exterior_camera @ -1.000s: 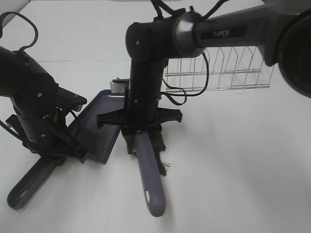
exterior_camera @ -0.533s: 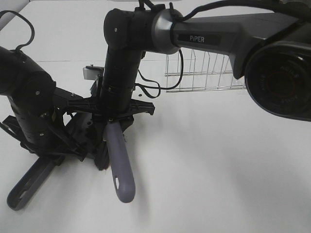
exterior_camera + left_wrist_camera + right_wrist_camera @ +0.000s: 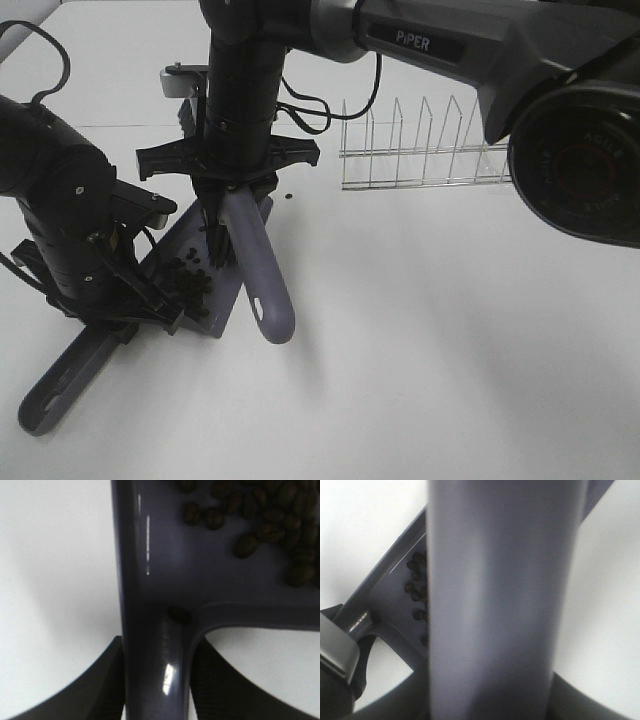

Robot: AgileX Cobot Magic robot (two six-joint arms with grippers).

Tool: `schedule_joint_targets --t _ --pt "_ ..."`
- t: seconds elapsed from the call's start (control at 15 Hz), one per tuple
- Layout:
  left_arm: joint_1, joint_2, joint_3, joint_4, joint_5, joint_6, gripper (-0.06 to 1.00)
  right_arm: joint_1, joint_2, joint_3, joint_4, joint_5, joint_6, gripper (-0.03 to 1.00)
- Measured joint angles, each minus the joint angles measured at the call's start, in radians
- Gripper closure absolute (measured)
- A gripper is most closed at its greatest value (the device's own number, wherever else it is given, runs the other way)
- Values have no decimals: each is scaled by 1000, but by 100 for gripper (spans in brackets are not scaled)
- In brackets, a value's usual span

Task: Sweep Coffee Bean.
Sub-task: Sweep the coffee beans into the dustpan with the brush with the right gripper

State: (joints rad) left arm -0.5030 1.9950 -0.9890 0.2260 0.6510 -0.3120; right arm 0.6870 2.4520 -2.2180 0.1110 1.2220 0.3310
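Note:
The coffee bean cluster [image 3: 190,285] lies dark and loose inside the grey-purple dustpan [image 3: 222,300]; up close the beans [image 3: 260,510] cover only part of the pan's floor [image 3: 150,555]. One stray rests on the table beyond the pan's far edge. My left gripper [image 3: 110,322] is shut on the dustpan's handle [image 3: 155,670], with its fingers [image 3: 100,685] on both sides. My right gripper [image 3: 232,195] reaches across and is shut on the brush handle [image 3: 262,285]. The black bristles [image 3: 218,242] hang over the pan's far part. In the right wrist view the brush handle [image 3: 495,605] hides most of the beans [image 3: 415,590].
A wire rack [image 3: 430,150] stands at the back, right of the brush. The dustpan's long handle end [image 3: 45,405] points to the front left. The white table [image 3: 450,350] spreads out to the right.
The right arm carried the brush leftward from beside the pan across it, then toward the back. The beans now show inside the pan. The left arm stayed put.

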Motion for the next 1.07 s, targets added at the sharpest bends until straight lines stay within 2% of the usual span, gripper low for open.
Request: schedule_joint_targets --t 0.2,0.33,0.53,0.67,0.93,1.07 --pt "0 0 0 -18 -2 0 62 0 -36 6 -117 2 -27 69" --pt "0 0 0 -60 -7 -36 62 -18 -90 88 -226 1 -63 69" --pt "7 0 0 -75 -7 -65 62 -82 -109 123 -251 10 -93 69" --pt "27 0 0 -109 -7 -73 62 -122 -110 124 -303 10 -160 69" --pt "43 0 0 -131 -12 -91 62 -128 -59 125 -392 10 -349 69" --pt "44 0 0 -131 -12 -94 62 -137 -4 125 -408 10 -376 69"
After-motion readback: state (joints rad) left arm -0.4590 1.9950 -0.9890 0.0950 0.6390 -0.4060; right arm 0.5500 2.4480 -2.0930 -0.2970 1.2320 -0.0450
